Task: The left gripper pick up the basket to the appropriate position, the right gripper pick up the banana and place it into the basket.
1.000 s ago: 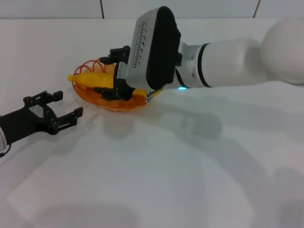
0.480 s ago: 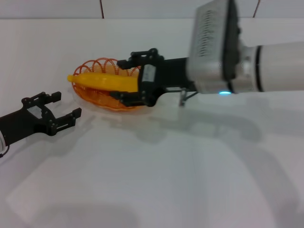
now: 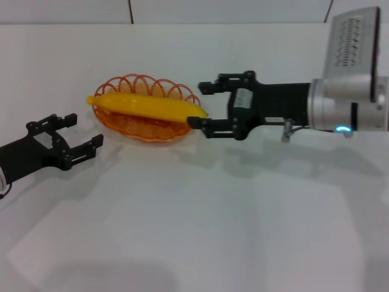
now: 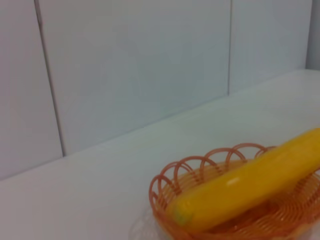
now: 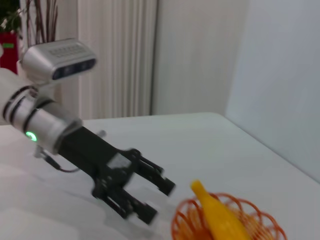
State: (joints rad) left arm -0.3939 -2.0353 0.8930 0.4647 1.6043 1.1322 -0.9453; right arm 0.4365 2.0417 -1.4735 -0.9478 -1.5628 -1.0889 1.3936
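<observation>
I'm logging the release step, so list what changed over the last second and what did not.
The right tool has let go of the banana and pulled back toward the robot's right, clear of the basket, its fingers open. The banana lies across the basket, its tips past the rim. The basket has not visibly shifted, and the left tool sits open beside it as before.

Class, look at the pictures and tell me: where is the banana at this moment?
In the head view the banana lies across the basket, left of centre on the white table, between the open left gripper and open right gripper.
</observation>
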